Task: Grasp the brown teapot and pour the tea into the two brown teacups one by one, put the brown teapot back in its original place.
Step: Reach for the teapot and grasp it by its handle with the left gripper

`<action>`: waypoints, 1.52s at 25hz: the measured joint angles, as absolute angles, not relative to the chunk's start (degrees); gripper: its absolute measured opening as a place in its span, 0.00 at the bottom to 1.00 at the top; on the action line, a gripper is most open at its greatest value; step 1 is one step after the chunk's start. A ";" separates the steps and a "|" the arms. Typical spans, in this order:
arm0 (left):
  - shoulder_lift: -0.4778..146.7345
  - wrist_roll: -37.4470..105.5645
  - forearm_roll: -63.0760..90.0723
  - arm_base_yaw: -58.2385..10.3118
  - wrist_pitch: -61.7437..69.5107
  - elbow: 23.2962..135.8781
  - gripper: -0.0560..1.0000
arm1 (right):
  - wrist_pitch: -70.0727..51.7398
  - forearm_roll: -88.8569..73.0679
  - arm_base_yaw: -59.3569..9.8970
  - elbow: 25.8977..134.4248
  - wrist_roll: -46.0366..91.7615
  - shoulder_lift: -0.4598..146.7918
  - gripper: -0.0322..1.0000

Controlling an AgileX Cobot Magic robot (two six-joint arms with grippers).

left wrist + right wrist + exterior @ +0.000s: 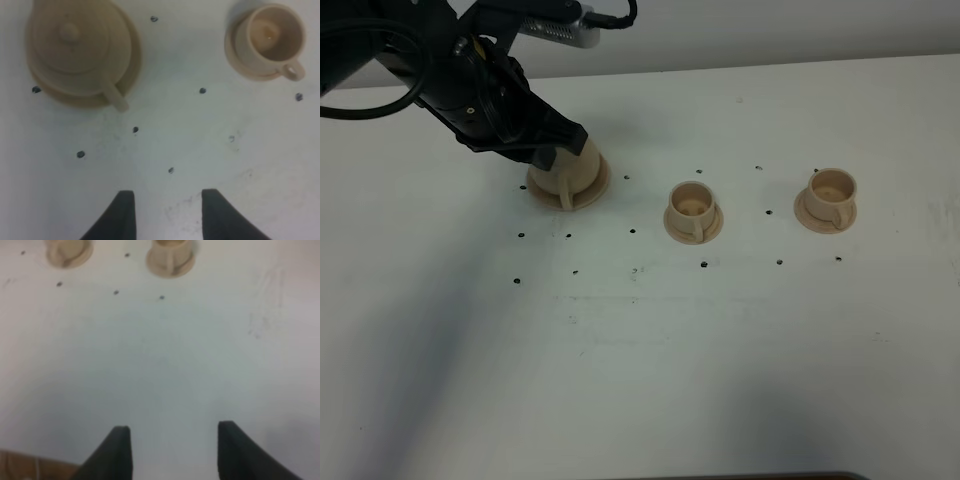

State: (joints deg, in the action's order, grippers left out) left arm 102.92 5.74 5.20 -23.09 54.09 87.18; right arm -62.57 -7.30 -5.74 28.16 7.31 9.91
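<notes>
The brown teapot [568,178] stands upright with its lid on, resting on the wide saucer that is its original place [601,184], at the back left. In the left wrist view the teapot [75,45] and that saucer [75,100] lie ahead of my left gripper [167,207], which is open, empty and apart from the pot. From above, the left arm and left gripper [560,140] hang over the pot and hide its far side. The two brown teacups [693,210] [830,193] sit on small saucers to the right. My right gripper [175,450] is open and empty over bare table.
The white table [650,340] carries small black dot marks. The nearer teacup [270,37] shows something pale inside it. Both teacups [70,250] [172,255] lie far ahead of the right gripper. A dark edge [30,467] shows beside the right fingers.
</notes>
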 joint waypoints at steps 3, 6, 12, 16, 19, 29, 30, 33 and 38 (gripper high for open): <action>104.92 3.63 2.98 -23.09 56.71 88.73 0.37 | -62.57 -7.30 -2.30 28.16 7.39 7.77 0.43; 106.79 -0.77 0.75 -23.09 57.84 90.29 0.37 | -62.51 -7.30 0.81 28.16 7.39 5.15 0.43; 108.66 -3.44 0.00 -23.09 58.40 93.49 0.37 | -62.56 -7.30 2.78 28.16 7.39 -0.10 0.43; 108.80 -3.48 0.78 -23.09 59.01 94.00 0.37 | -62.61 -7.30 2.78 28.16 7.39 -0.34 0.43; 108.80 -3.48 0.84 -23.09 59.51 94.05 0.37 | -62.61 -7.30 2.54 28.16 7.39 -0.34 0.43; 108.80 -6.74 0.93 -23.09 61.93 94.05 0.37 | -62.61 -9.62 -1.38 28.16 7.39 -0.34 0.43; 108.80 -7.33 0.93 -23.09 62.67 94.05 0.37 | -62.61 -9.98 -1.38 28.16 7.39 -0.34 0.43; 108.91 -9.42 0.93 -23.09 63.83 94.05 0.37 | -62.61 -10.46 -1.38 28.16 7.39 -0.34 0.43; 111.73 -12.99 0.93 -23.09 65.50 96.94 0.37 | -62.61 -10.71 -1.38 28.16 7.39 -0.34 0.43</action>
